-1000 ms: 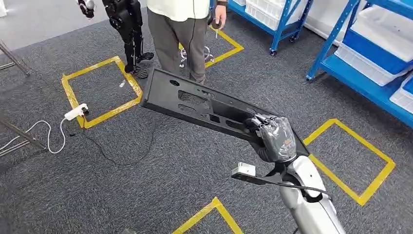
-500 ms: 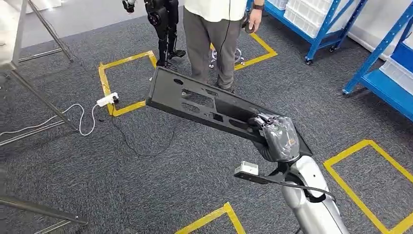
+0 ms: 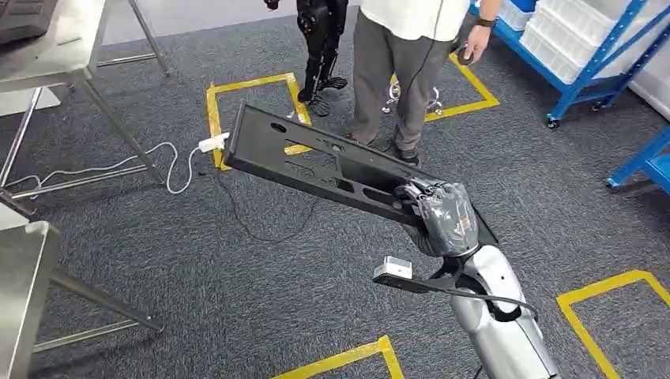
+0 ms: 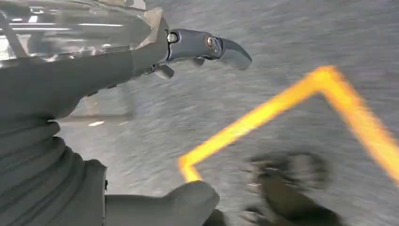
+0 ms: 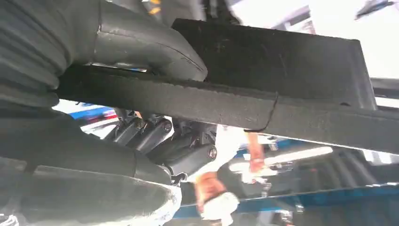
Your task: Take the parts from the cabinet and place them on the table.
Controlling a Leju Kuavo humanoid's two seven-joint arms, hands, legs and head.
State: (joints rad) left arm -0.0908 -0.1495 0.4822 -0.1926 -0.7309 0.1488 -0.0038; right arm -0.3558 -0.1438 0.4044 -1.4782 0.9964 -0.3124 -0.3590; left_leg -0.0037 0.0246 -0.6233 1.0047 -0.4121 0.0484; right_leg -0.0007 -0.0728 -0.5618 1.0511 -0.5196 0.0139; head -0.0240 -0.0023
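Head view: steel table (image 3: 55, 47) at far left; white power strip (image 3: 213, 143) on the carpet beside yellow floor tape (image 3: 251, 82). A long black panel (image 3: 316, 162) is held in the air, the right hand (image 3: 444, 217) gripping its near end. A person (image 3: 407, 47) stands behind. The left hand (image 4: 141, 52) holds nothing, fingers apart.

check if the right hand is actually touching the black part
Touching. In the right wrist view the thumb presses one face of the black part, fingers on the other. The head view shows the right hand wrapped around its end.
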